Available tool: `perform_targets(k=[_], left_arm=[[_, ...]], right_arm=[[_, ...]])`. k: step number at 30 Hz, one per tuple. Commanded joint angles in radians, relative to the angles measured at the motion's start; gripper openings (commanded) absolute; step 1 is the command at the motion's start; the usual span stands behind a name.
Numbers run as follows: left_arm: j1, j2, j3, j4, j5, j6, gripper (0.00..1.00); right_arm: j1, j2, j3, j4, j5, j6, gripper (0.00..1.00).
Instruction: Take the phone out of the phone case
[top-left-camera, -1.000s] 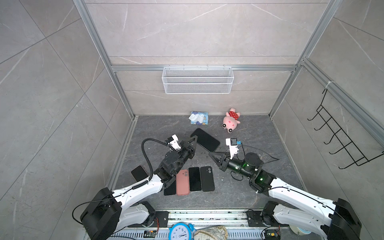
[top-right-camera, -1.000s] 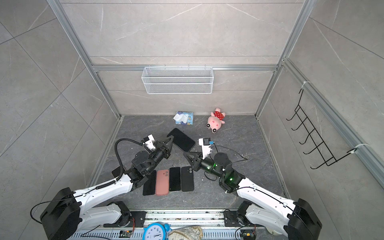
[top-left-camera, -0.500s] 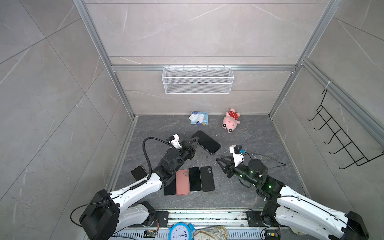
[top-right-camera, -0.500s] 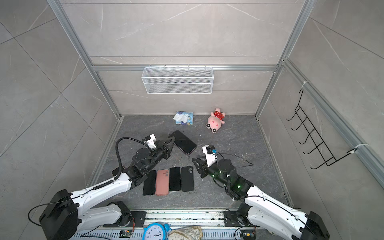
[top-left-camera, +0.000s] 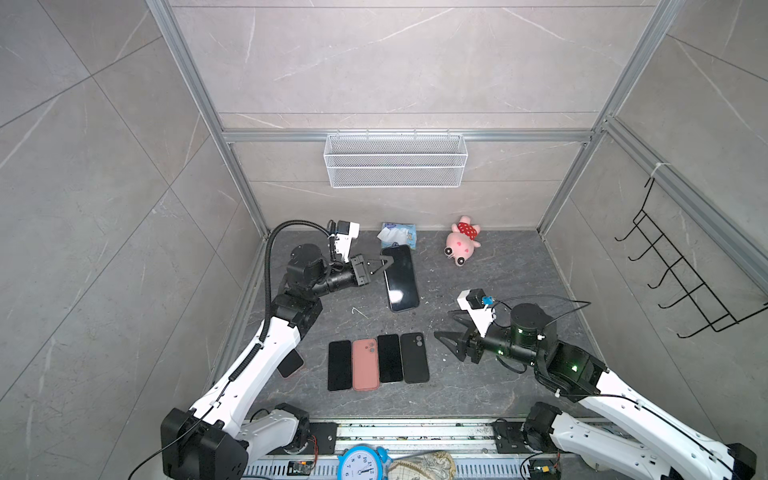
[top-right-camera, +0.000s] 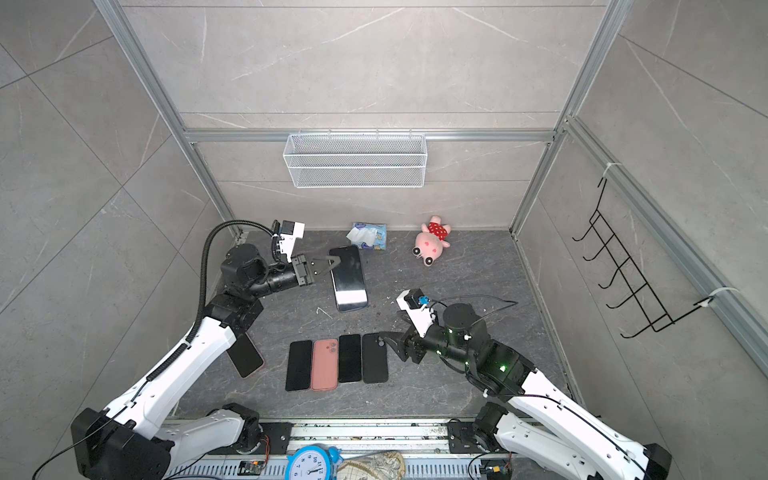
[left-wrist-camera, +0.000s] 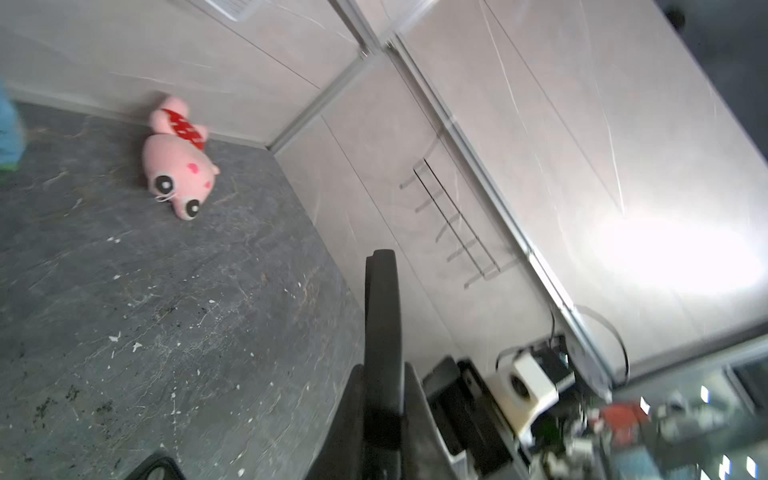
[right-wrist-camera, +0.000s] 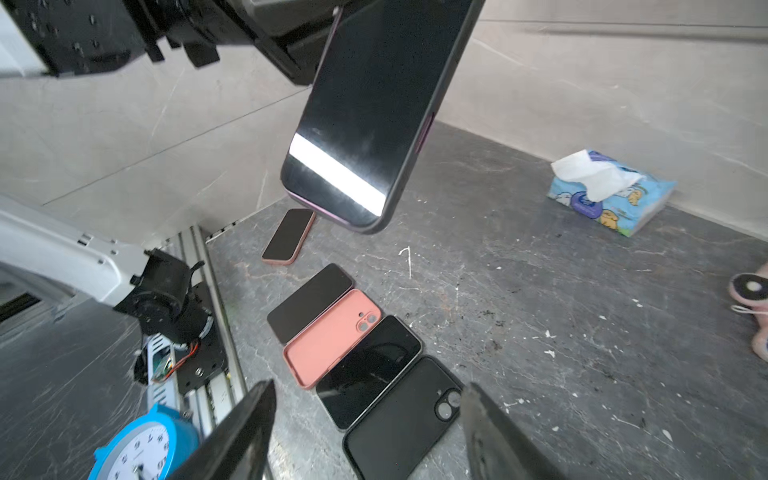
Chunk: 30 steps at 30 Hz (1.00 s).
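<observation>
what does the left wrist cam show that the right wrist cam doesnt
Only the left wrist view: the wall hook rack and the right arm's wrist camera. Only the right wrist view: the pink case and the blue clock. Both: the phone clamped in the left gripper, edge-on from the left wrist, screen-on from the right, and the pink plush toy, just its edge from the right.

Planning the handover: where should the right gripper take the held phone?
Probably the phone by its free end, coming from the side of the right gripper, pinching its flat faces: the left gripper holds the far corner, leaving it clear.
</observation>
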<state>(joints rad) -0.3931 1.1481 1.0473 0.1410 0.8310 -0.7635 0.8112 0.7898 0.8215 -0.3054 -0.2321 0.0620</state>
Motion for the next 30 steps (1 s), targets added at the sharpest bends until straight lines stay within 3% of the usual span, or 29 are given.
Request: perform_targets(k=[1, 5, 11, 30], left_arm=[[-0.001, -0.026, 0.052, -0.121, 0.259, 0.292, 0.00], [-0.004, -0.009, 0.050, -0.013, 0.351, 0.254, 0.00], [-0.016, -0.015, 0.016, 0.117, 0.381, 0.197, 0.00], [-0.047, -0.012, -0.022, 0.208, 0.367, 0.165, 0.00]], right_arm=[[-0.001, 0.039, 0.050, -0.153, -0.107, -0.158, 0.72], [-0.001, 0.112, 0.108, -0.184, -0.178, -0.242, 0.68], [0.000, 0.191, 0.167, -0.167, -0.285, -0.295, 0.65], [-0.002, 0.294, 0.237, -0.078, -0.348, -0.277, 0.48]])
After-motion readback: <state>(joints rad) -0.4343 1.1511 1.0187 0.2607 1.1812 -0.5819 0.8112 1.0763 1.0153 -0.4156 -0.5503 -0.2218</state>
